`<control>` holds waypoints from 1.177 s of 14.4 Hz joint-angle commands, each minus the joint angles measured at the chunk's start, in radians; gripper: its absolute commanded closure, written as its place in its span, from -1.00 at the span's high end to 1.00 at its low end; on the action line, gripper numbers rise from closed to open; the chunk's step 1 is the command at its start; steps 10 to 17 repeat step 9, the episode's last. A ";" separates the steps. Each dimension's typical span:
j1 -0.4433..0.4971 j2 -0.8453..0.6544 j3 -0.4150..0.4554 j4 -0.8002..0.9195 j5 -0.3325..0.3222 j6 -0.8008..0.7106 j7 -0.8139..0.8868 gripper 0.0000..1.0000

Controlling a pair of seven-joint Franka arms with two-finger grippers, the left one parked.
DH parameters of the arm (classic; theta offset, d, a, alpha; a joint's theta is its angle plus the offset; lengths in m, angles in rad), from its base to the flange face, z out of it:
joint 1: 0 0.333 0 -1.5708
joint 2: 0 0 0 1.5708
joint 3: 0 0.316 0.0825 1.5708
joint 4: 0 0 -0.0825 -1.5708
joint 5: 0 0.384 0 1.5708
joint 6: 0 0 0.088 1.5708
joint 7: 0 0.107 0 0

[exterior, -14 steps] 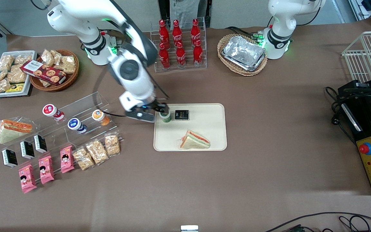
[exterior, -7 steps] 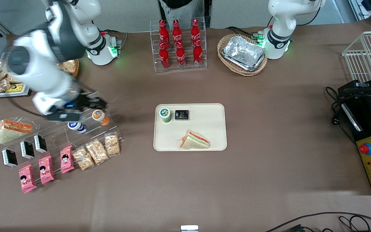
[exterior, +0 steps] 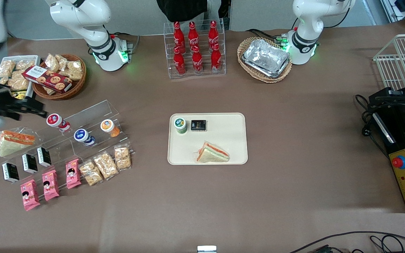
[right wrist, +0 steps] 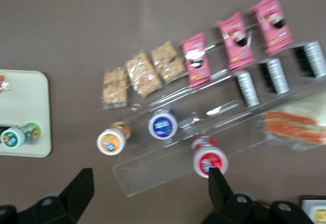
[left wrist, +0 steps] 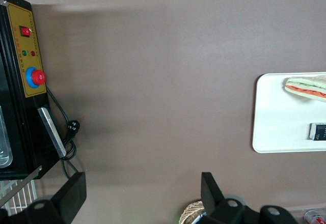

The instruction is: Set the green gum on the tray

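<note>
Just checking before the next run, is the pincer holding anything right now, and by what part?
Nothing is held. The pincer is open above the working arm's end of the table. The green gum stands free on the tray.

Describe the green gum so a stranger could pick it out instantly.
Find the cream tray mid-table. The green gum stands upright in its corner beside a black packet: green body, white lid. The gripper is open, away above the snack racks.
</note>
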 commanded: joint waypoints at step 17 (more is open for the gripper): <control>-0.036 0.071 0.010 0.082 -0.064 -0.048 -0.022 1.00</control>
